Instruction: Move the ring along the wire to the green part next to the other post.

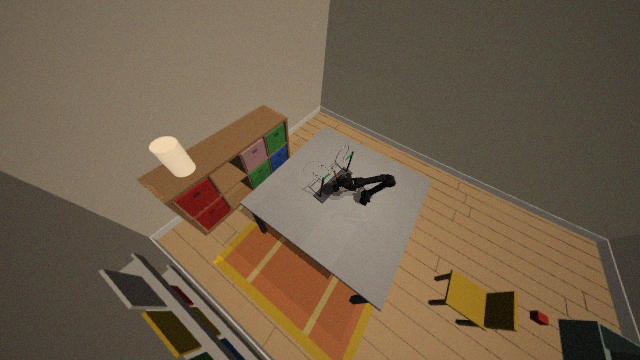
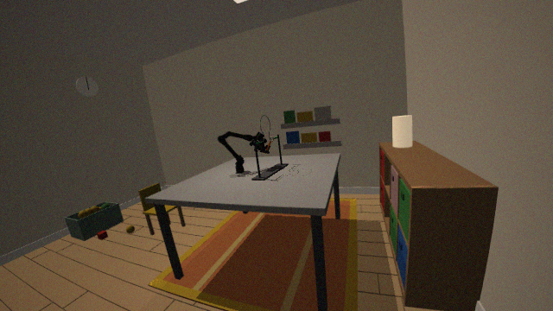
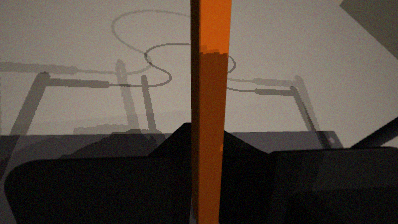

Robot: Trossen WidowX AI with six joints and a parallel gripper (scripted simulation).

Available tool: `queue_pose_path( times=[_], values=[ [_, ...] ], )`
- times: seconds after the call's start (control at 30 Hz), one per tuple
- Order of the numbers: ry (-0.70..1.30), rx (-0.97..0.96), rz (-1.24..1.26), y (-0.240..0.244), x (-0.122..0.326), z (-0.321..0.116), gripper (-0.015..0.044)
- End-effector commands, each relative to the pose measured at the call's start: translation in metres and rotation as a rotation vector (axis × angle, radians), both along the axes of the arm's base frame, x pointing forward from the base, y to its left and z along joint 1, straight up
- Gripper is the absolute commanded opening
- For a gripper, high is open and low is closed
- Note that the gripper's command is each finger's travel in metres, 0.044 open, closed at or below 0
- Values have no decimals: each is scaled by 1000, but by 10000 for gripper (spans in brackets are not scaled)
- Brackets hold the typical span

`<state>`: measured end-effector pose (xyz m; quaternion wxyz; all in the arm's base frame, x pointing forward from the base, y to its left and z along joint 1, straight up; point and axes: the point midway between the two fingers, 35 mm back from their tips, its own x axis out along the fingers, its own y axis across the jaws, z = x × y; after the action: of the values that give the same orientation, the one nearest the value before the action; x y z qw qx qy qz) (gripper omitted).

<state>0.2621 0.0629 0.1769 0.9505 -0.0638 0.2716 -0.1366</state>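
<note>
Nearest you in the exterior view, an orange and brown rug lies partly under the grey table, and a wooden shelf unit stands to the right, bearing a pale cylindrical lamp. On the table you have a dark base running from near to far, with the near post upright on it. The black arm reaches in from the left, and its gripper is closed on the orange handle, as your wrist view shows. The handle is about midway between the two posts. The ring is probably between the posts too, but it is too small for you to tell whether it touches anything there. The thin grey wire curves high between the posts. Well beyond, to the left, you see a yellow chair.
</note>
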Motion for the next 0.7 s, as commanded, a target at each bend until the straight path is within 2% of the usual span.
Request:
queue_pose_path(
  times=[0.0, 0.67],
  values=[
    [-5, 53, 1, 10, 1, 0, -150],
    [-19, 146, 2, 40, 5, -1, -150]
  ],
)
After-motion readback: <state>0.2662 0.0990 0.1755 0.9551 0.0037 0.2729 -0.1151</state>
